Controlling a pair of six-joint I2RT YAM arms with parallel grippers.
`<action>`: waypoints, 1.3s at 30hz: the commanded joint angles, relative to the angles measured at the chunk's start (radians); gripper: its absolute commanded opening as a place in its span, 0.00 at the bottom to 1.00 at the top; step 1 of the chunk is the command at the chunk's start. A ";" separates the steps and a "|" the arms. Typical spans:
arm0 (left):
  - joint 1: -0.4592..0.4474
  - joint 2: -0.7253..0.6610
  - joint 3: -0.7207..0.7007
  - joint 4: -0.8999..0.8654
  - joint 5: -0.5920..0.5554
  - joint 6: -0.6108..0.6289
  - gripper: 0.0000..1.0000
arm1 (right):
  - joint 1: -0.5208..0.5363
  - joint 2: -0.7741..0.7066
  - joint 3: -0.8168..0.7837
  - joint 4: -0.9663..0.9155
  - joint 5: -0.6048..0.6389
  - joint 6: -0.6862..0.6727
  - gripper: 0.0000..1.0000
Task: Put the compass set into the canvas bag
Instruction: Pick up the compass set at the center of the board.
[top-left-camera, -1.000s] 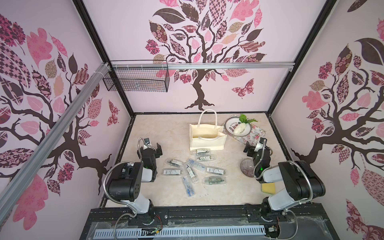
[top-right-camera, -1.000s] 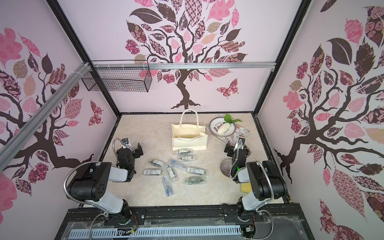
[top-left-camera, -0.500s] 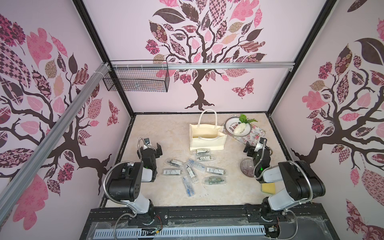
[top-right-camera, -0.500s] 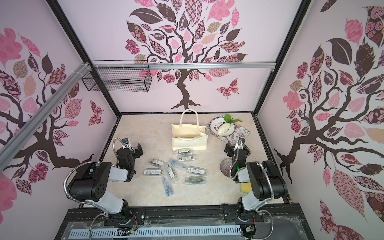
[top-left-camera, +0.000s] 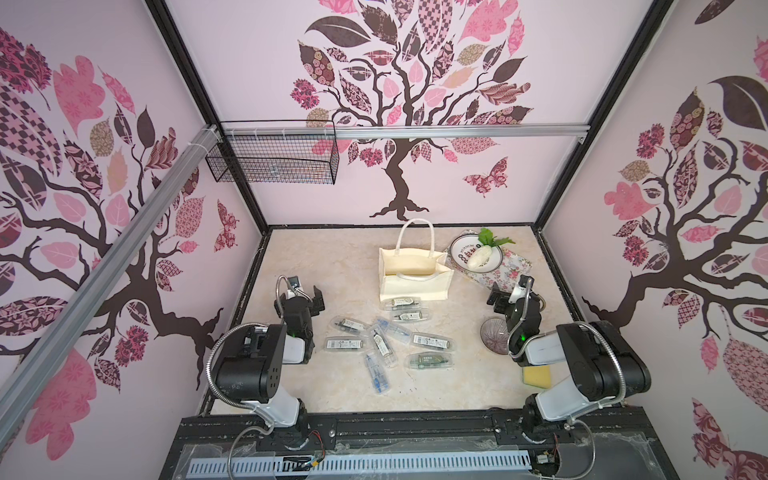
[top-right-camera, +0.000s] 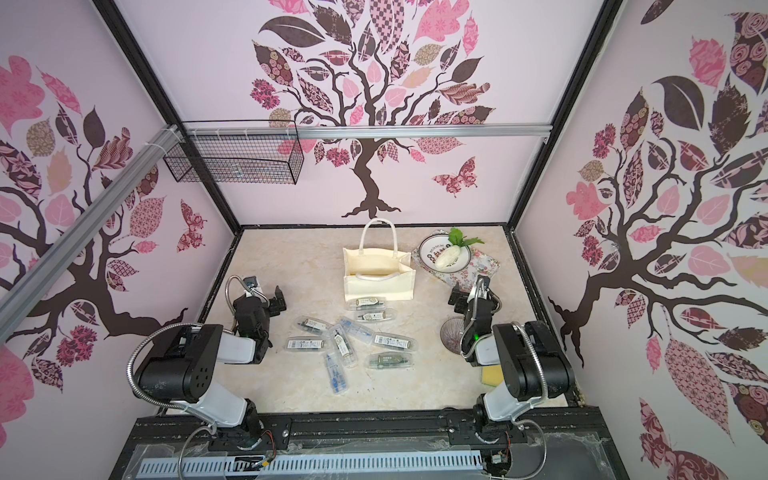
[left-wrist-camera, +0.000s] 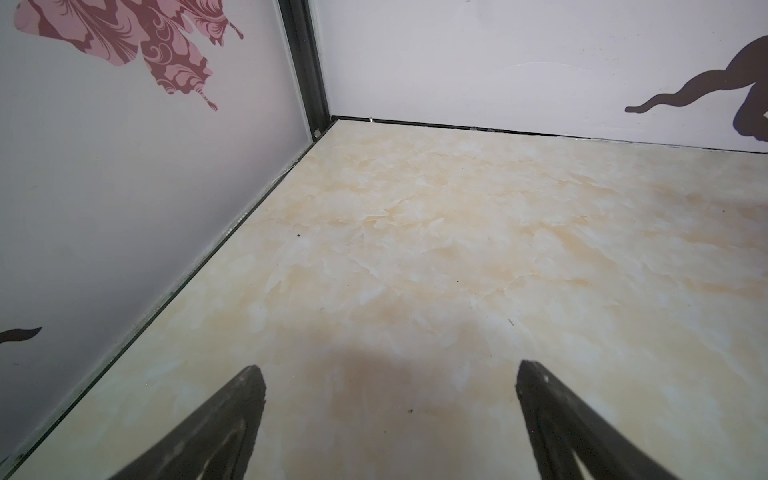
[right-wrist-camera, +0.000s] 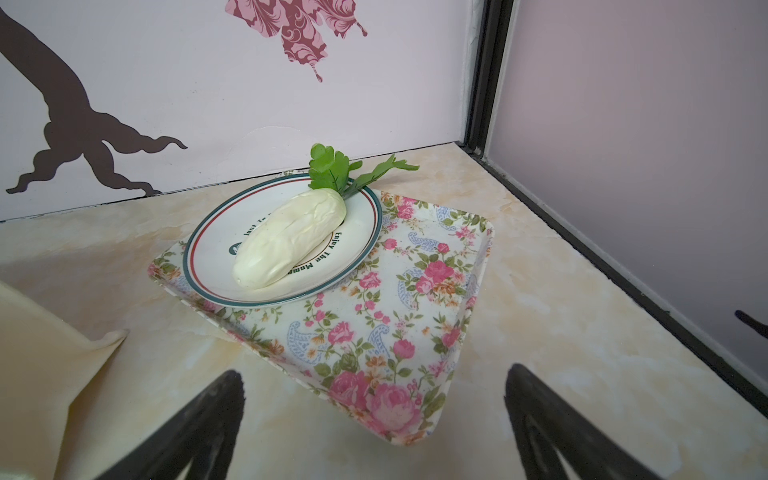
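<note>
Several clear plastic compass set cases (top-left-camera: 431, 341) (top-right-camera: 394, 340) lie scattered on the marble table, between the two arms. Two of them (top-left-camera: 402, 302) lie right in front of the canvas bag (top-left-camera: 415, 286) (top-right-camera: 379, 291). The bag is cream-white, stands upright and open at the back centre, and its corner (right-wrist-camera: 41, 353) shows in the right wrist view. My left gripper (top-left-camera: 302, 297) (top-right-camera: 266, 297) (left-wrist-camera: 390, 382) is open over bare table near the left wall. Right of the bag, my right gripper (top-left-camera: 515, 297) (top-right-camera: 476, 297) (right-wrist-camera: 374, 382) is open and empty, at the near corner of a floral tray.
A floral tray (top-left-camera: 513, 272) (right-wrist-camera: 415, 299) at the back right carries a plate (top-left-camera: 457, 253) (right-wrist-camera: 357, 224) with a white radish (top-left-camera: 478, 257) (right-wrist-camera: 291, 237). A purplish glass dish (top-left-camera: 494, 334) and a yellow sponge (top-left-camera: 536, 376) lie by the right arm. A wire basket (top-left-camera: 270, 164) hangs high on the left.
</note>
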 joint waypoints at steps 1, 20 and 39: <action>-0.002 -0.021 -0.016 0.075 -0.020 -0.012 0.97 | -0.003 -0.014 -0.001 0.023 -0.058 -0.025 1.00; -0.206 -0.242 0.058 -0.131 -0.318 0.147 0.97 | 0.004 -0.382 0.083 -0.479 0.020 0.105 1.00; -0.522 -0.423 0.313 -0.892 -0.336 -0.282 0.97 | 0.173 -0.536 0.325 -1.162 -0.207 0.295 1.00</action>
